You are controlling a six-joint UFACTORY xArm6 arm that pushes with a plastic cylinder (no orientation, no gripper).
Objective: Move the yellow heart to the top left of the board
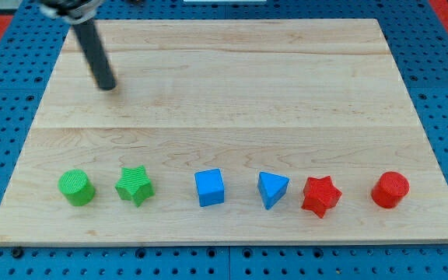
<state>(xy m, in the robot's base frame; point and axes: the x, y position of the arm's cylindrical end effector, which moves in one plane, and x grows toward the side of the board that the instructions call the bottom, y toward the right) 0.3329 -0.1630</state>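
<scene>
While my tip [108, 85] sits top-left, board [232, 85] holds six blocks.

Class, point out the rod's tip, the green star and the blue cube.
My tip [109, 86], camera view, rod's very end.
Green star [134, 185], camera view, top face.
Blue cube [209, 187], camera view, top face.

My tip [108, 86] sits upper-left, well above 6 blocks.

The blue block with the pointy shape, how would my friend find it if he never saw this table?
Look at the wooden board and the row of six blocks along its bottom edge. Count from the view's right: red cylinder, red star, then the blue triangle. Its neighbour on the view's left, the blue cube, is blue too, but square.
</scene>
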